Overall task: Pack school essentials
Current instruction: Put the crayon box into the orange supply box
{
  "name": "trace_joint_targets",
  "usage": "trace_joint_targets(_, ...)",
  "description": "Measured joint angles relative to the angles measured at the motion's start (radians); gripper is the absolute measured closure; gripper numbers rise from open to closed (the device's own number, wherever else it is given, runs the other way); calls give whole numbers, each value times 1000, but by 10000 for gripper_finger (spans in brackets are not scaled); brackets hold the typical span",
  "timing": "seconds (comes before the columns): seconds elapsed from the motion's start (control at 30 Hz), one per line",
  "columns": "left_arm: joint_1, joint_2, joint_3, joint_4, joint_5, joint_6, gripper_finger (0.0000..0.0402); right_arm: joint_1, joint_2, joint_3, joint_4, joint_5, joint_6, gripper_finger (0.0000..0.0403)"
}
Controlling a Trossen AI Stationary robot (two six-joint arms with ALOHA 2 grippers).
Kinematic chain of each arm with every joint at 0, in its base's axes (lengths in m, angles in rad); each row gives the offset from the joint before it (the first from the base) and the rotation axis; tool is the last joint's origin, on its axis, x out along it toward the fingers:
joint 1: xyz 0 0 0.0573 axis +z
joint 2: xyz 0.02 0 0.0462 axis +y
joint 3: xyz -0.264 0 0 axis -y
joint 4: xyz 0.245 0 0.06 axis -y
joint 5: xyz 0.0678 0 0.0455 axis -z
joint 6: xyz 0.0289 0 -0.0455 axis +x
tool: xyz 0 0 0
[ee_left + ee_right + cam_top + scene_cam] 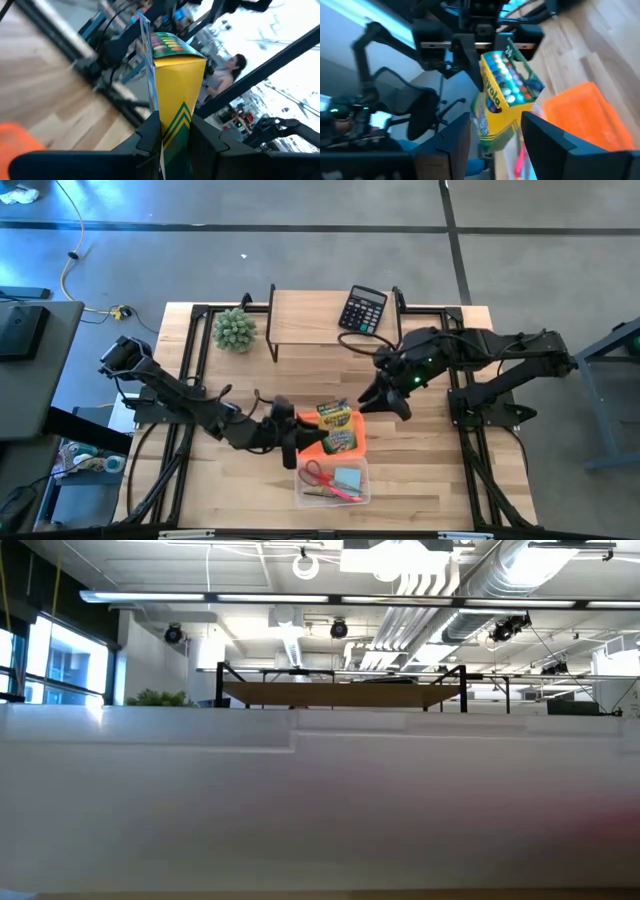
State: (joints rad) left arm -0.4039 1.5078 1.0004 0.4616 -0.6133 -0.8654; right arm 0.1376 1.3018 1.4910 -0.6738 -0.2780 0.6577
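A: One crayon box (337, 427), one clear case (333, 481) and one orange lid (312, 442).
B: Inside the case: one pair of red scissors (316, 473), one blue note pad (348, 478).
A: One calculator (363, 309) and one spiky plant (234, 329) stand farther back.

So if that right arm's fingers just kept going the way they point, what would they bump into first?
Most likely the crayon box, which the left gripper holds up straight ahead of the right gripper. The right fingers stand open on either side of it; how near is hard to judge.
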Motion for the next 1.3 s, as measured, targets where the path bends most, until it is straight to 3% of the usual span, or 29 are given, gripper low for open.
trace_joint_targets(0.2,15,0,0,75,45,97,333,0,0,0,107,-20,45,237)
trace_joint_targets(0.63,32,0,0,84,120,173,336,-14,-2,0,378,-26,-40,237)
trace_joint_targets(0.77,32,0,0,84,123,196,336,-46,-2,0,408,-13,36,237)
trace_joint_targets(0.93,32,0,0,84,122,215,336,-87,-2,0,435,-88,78,237)
trace_joint_targets(1.17,45,0,0,84,122,216,335,-88,-1,0,425,-64,37,236)
trace_joint_targets(1.3,60,0,0,84,134,216,336,-108,-2,0,406,-107,29,218)
